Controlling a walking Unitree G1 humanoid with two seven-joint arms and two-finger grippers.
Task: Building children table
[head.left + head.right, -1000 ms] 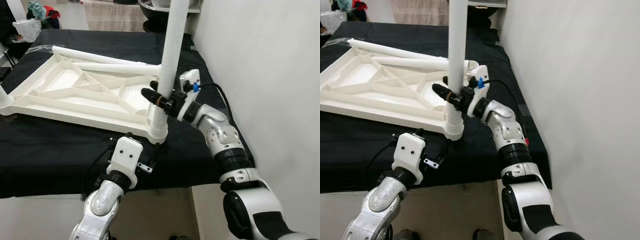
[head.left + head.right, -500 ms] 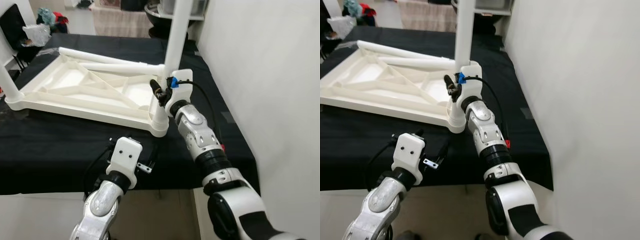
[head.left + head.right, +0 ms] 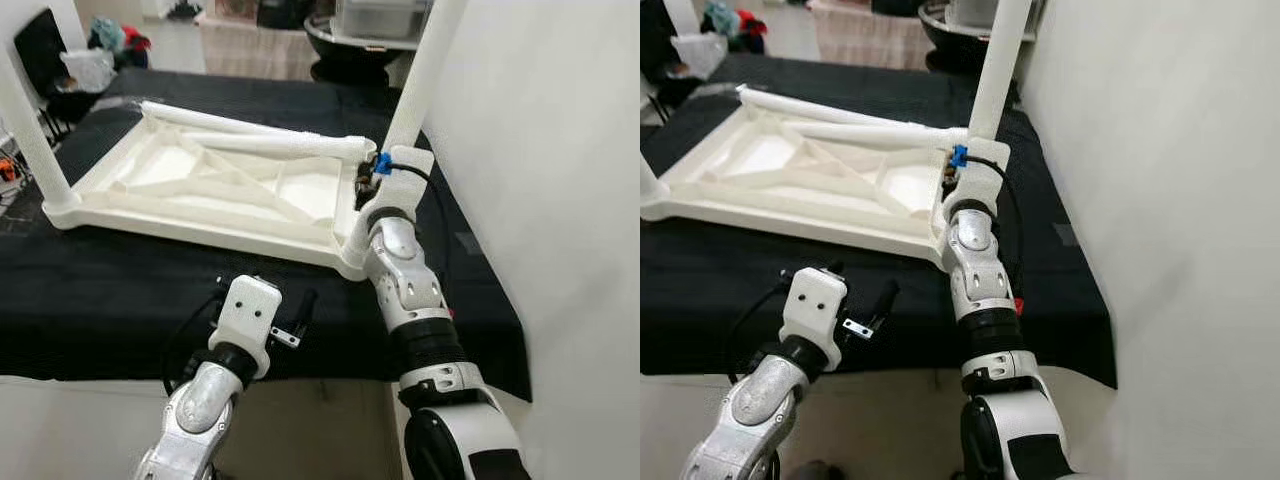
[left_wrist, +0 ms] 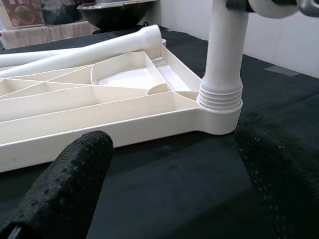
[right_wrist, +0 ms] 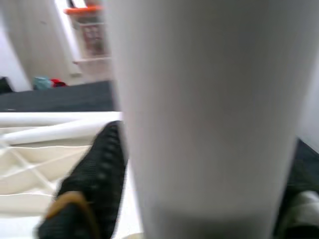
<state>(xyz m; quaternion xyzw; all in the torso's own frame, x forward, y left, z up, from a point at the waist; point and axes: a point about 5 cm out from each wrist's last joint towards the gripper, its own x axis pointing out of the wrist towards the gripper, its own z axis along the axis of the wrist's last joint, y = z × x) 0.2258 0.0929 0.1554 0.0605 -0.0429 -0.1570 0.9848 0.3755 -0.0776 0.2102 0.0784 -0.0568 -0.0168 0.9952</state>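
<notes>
My left end effector (image 3: pixel 290 318) hovers spread wide over the black desk (image 3: pixel 100 290), just short of the upturned white tabletop (image 3: pixel 220 190). At the tabletop's near corner stands an upright leg (image 3: pixel 420 80); my right end effector (image 3: pixel 368 183) is clamped around it.

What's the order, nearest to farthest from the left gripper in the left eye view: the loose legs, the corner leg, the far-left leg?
1. Corner leg, upright ahead to its right.
2. Loose legs, lying across the tabletop's far side.
3. Far-left leg, upright at the left corner.
</notes>
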